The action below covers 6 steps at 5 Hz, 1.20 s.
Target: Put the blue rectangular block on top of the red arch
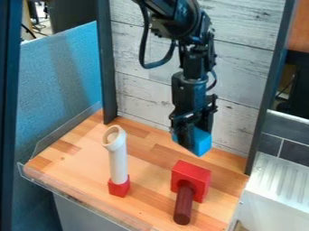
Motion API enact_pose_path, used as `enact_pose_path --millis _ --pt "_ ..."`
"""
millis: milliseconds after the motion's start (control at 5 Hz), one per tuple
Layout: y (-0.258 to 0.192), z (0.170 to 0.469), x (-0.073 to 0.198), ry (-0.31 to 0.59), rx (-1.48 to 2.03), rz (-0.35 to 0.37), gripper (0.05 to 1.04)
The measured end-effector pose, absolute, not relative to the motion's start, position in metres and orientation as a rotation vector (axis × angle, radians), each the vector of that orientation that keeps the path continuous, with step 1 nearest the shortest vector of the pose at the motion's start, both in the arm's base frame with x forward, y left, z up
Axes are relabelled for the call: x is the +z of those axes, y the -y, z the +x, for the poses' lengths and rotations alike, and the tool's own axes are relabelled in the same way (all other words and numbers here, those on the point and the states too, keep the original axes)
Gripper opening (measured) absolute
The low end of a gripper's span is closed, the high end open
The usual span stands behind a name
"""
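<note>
1 blue block (pixel 201 142), held between the 2 fingers of 1 black gripper (pixel 190 131), suspended above the wooden surface (pixel 147 155), near 1 red arch (pixel 196 173). 1 white tube (pixel 118 158), stood on 1 red cube (pixel 119 187).

We are losing the upper arm (pixel 175 18) past the top edge. The gripper (pixel 192 131) is hiding part of the blue block (pixel 201 143) from us, and the dark red cylinder (pixel 183 206) is covering some of the red arch (pixel 194 168). We are seeing the bottom edge cutting off the wooden table (pixel 45 166).
</note>
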<state>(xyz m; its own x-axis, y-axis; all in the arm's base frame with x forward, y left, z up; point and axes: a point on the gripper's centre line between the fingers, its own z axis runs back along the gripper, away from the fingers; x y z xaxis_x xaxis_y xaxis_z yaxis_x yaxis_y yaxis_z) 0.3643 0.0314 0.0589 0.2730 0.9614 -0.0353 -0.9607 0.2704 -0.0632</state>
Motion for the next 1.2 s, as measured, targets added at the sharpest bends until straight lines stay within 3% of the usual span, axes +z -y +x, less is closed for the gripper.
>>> enact_pose_path --millis 800,1200 --pt "-0.005 0.362 0.031 0.107 1.335 -0.092 0.581" --pt "-0.014 0.358 0.029 0.083 1.458 -0.101 0.582"
